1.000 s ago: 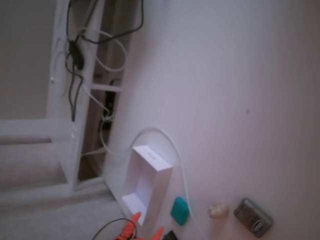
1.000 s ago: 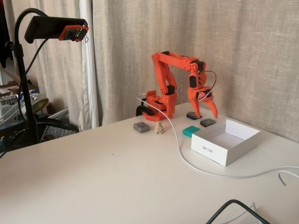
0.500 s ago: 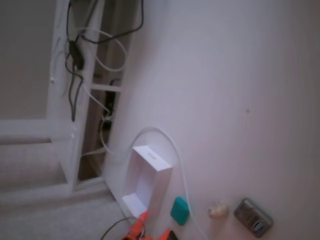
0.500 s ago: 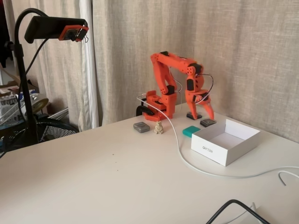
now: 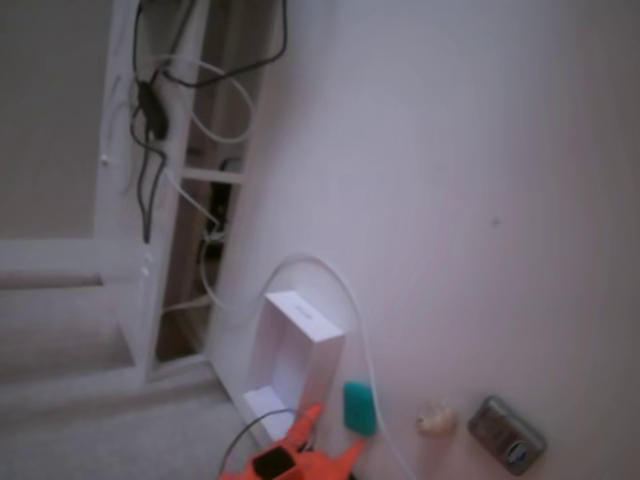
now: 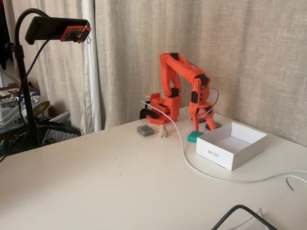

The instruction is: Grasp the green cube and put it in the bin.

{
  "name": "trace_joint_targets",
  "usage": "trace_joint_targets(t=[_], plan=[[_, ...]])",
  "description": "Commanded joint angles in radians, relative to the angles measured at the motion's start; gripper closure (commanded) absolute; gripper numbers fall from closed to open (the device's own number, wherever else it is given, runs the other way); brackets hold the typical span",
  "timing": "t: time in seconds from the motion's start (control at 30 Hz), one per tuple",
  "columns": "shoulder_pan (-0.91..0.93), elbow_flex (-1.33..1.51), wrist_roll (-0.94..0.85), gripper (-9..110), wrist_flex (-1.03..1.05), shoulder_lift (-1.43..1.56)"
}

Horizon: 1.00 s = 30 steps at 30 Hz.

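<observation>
Fixed view from above: the green cube (image 5: 359,408) lies on the surface (image 5: 470,180) just beside the bin (image 5: 297,362), whose inside looks empty, with the fingers (image 5: 334,436) spread wide next to it. Fixed view from the side: the gripper (image 6: 203,125) hangs low over the cube (image 6: 194,136), nothing lifted; grasp, carry and drop all remain.

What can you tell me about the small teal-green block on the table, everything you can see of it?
The small teal-green block with rounded edges looks matte and solid. It lies on the white table, close beside the white open-topped box; contact is unclear. The orange gripper is down at the block with its fingers apart; in both fixed views one finger reaches its edge, though no grasp is evident. A white cable runs along its other side.
</observation>
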Motion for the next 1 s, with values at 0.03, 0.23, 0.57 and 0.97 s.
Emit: trace_joint_targets(t=[0.03, 0.23, 0.57, 0.97], plan=[[0.011, -0.012, -0.020, 68, -0.018, -0.011], [0.008, 0.006, -0.043, 69, -0.041, -0.006], [0.083, 0.021, -0.091, 66, -0.095, -0.037], [0.198, 0.060, -0.222, 66, -0.126, -0.011]])
